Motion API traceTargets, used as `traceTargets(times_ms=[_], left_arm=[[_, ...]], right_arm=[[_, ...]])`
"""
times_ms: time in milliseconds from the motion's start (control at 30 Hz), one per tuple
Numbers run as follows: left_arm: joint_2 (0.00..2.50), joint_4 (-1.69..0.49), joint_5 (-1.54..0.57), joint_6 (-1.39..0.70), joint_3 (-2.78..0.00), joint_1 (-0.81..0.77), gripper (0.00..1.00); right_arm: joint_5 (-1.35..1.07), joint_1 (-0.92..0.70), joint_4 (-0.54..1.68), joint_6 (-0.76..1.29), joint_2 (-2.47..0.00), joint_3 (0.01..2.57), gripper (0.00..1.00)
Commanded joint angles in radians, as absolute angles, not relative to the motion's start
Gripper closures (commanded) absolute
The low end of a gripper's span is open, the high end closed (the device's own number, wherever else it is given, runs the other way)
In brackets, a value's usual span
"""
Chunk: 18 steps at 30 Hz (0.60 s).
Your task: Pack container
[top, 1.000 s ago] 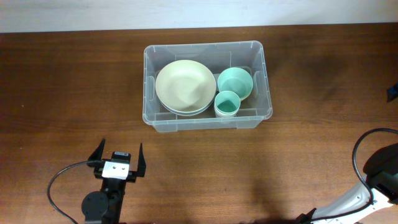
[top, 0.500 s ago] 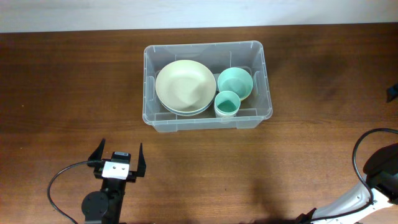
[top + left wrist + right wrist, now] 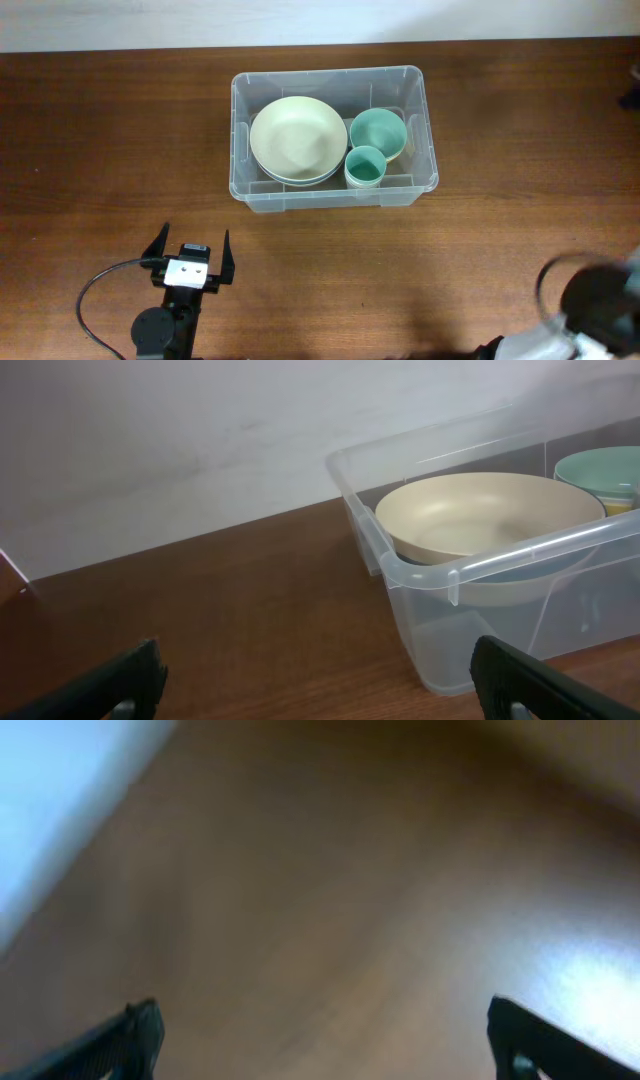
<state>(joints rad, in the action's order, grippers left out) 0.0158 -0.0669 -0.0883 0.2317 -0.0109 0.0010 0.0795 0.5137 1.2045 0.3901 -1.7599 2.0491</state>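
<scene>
Overhead, the container (image 3: 330,72) sits on the bench (image 3: 100,150), bowl (image 3: 298,138) and cups (image 3: 377,133) side by side inside to fit (likely packed). Well clear of it, left end effector (image 3: 193,241) and right end effector (image 3: 325,1040) both gape, empty.

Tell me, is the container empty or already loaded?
Loaded: the container holds a cream bowl, a teal bowl and a teal cup, all upright inside its walls.

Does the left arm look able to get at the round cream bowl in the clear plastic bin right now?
Probably yes. The left gripper is open and empty, only bare wooden table separates it from the clear plastic bin, and the round cream bowl lies uncovered; it must clear the near wall.
</scene>
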Motion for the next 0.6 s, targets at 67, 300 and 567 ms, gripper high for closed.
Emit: traceTargets(times_ms=[67, 300, 567], left_arm=[[0.015, -0.076, -0.081, 0.237, -0.009, 0.005, 0.00], [0.015, -0.076, -0.082, 0.237, -0.009, 0.005, 0.00], [0.015, -0.076, -0.081, 0.237, -0.009, 0.005, 0.00]], right_arm=[[0.106, 0.381, 0.926, 0.370, -1.477, 1.751, 0.01], [0.105, 0.272, 0.567, 0.374, -1.140, 1.280, 0.01], [0.105, 0.197, 0.112, 0.358, -0.789, 0.745, 0.01]])
